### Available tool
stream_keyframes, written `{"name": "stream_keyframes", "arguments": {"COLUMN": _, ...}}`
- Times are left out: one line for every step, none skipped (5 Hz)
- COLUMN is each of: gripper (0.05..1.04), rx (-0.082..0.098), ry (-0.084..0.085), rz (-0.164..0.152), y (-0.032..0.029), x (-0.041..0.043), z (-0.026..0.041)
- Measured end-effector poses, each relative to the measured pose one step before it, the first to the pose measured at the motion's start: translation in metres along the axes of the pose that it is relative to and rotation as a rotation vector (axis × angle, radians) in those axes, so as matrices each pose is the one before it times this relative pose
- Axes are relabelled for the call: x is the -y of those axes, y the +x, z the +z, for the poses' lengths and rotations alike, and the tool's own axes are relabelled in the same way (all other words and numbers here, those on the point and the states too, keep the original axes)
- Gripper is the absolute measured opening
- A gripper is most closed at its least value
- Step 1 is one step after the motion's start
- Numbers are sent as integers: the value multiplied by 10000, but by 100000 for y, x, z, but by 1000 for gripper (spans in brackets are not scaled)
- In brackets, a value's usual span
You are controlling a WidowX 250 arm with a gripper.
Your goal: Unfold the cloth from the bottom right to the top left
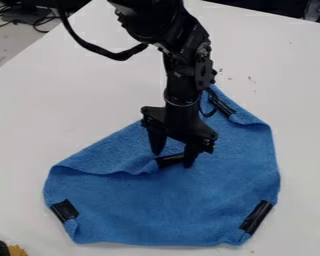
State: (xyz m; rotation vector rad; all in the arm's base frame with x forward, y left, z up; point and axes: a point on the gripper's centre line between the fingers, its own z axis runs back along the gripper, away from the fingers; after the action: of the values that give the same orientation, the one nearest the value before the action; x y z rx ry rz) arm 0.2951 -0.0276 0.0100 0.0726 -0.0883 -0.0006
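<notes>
The gripper hangs over the middle of the blue cloth, its two fingers apart. Between the fingertips lies a folded-in corner of the cloth with a black taped end; whether the fingers touch it I cannot tell. A folded layer runs along the cloth's upper left side. Other black-taped corners show at the lower left, the lower right and near the top, just right of the arm. The arm hides part of the cloth's upper edge.
The white table surrounds the cloth. Cables lie beyond its edge at the upper left. A dark object with a yellow piece sits at the bottom left corner. Small dark specks dot the table right of the arm.
</notes>
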Motion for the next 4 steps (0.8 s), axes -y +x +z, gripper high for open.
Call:
{"name": "stream_keyframes", "arguments": {"gripper": 399, "rx": -2, "ry": -10, "rz": 88, "y": 232, "x": 59, "z": -133}}
{"name": "stream_keyframes", "arguments": {"gripper": 206, "rx": -92, "ry": 185, "rz": -10, "y": -168, "x": 231, "z": 98}}
{"name": "stream_keyframes", "arguments": {"gripper": 120, "rx": -8, "ry": 96, "rz": 8, "y": -35, "x": 153, "z": 58}}
{"name": "stream_keyframes", "arguments": {"gripper": 62, "rx": 7, "ry": 73, "rz": -28, "y": -23, "x": -102, "z": 226}}
